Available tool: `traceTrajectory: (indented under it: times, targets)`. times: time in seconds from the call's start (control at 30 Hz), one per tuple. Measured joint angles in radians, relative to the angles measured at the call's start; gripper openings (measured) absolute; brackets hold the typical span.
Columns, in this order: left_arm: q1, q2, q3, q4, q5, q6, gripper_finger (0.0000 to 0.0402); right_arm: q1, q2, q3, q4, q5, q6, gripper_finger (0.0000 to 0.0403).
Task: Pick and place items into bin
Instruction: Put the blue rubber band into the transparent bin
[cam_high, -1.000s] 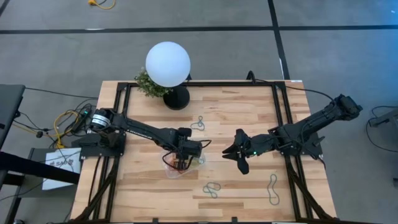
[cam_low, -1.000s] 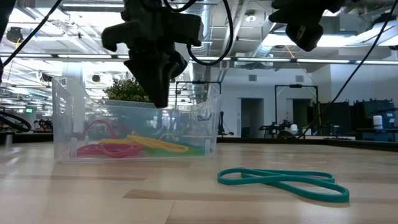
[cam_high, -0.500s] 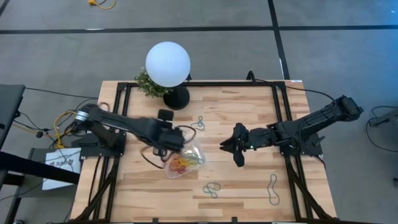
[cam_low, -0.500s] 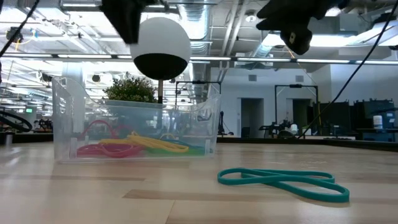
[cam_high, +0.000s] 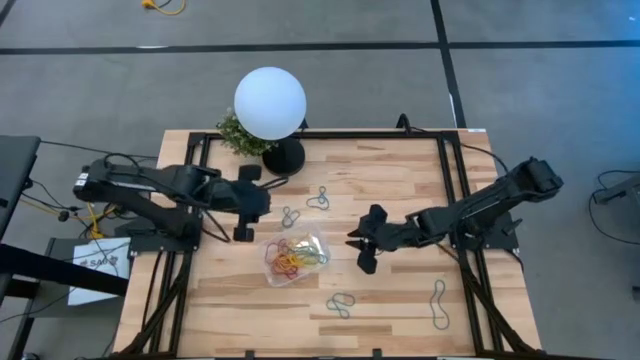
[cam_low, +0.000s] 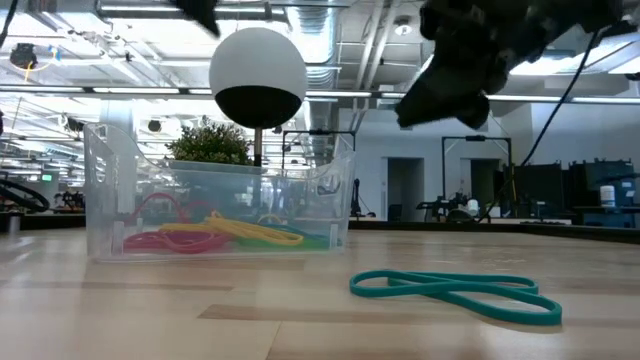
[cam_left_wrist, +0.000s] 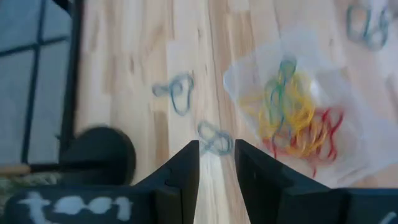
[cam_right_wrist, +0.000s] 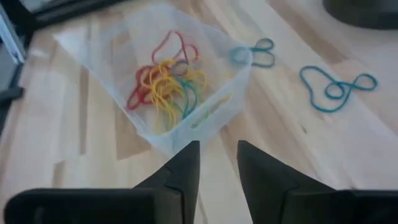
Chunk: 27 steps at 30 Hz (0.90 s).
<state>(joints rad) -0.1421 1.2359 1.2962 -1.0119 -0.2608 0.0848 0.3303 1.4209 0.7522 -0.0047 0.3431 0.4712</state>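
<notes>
The bin (cam_high: 296, 258) is a small clear tray on the wooden table, with red, yellow and green loops lying in it; it also shows in the low view (cam_low: 110, 190) and both wrist views (cam_left_wrist: 348, 155) (cam_right_wrist: 118, 46). Loose loops lie flat on the wood: two grey-blue ones (cam_high: 318, 198) (cam_high: 289, 216) beyond the bin, a teal one (cam_high: 340, 303) (cam_low: 455, 293) near it, and a grey one (cam_high: 438, 300) to the right. My left gripper (cam_high: 262, 203) (cam_left_wrist: 216, 162) hovers left of and beyond the bin, slightly open and empty. My right gripper (cam_high: 358, 244) (cam_right_wrist: 217, 162) hovers right of the bin, slightly open and empty.
A white globe lamp (cam_high: 270, 103) on a black base and a small green plant (cam_high: 238, 135) stand at the table's far edge. Black frame rails run along the table's left and right sides. Bare wood lies between the bin and the near edge.
My left gripper has risen from above the bin and drawn back toward the table's left and far edge. My right gripper has moved left toward the bin. The bin and the loose loops have stayed where they were.
</notes>
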Motion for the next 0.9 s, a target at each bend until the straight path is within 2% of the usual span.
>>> traceTrajectory:
  times: [0.13,0.27,0.47,0.57,0.63,0.73,0.9]
  targets:
    - [0.044,-0.026,-0.183,0.117,0.051,0.009,0.0093,0.014,0.038,0.033,-0.022,-0.019,0.007,0.0121]
    - [0.070,-0.027,-0.315,0.178,0.062,0.018,0.0093,0.021,0.043,0.090,-0.190,-0.156,0.081,0.0148]
    - [0.097,-0.024,-0.405,0.192,0.031,-0.018,0.0093,0.078,0.023,0.187,-0.647,-0.327,0.509,0.0169]
    - [0.104,-0.024,-0.417,0.191,0.020,-0.039,0.0093,0.143,0.025,0.191,-0.854,-0.409,0.760,0.0167]
    - [0.105,-0.024,-0.417,0.197,0.020,-0.039,0.0093,0.205,0.024,0.191,-0.954,-0.427,0.918,0.0163]
    - [0.105,-0.024,-0.417,0.203,0.020,-0.034,0.0093,0.310,0.024,0.191,-0.997,-0.452,1.114,0.0156]
    - [0.105,-0.024,-0.417,0.202,0.020,-0.044,0.0093,0.483,0.031,0.193,-0.980,-0.454,1.325,0.0145]
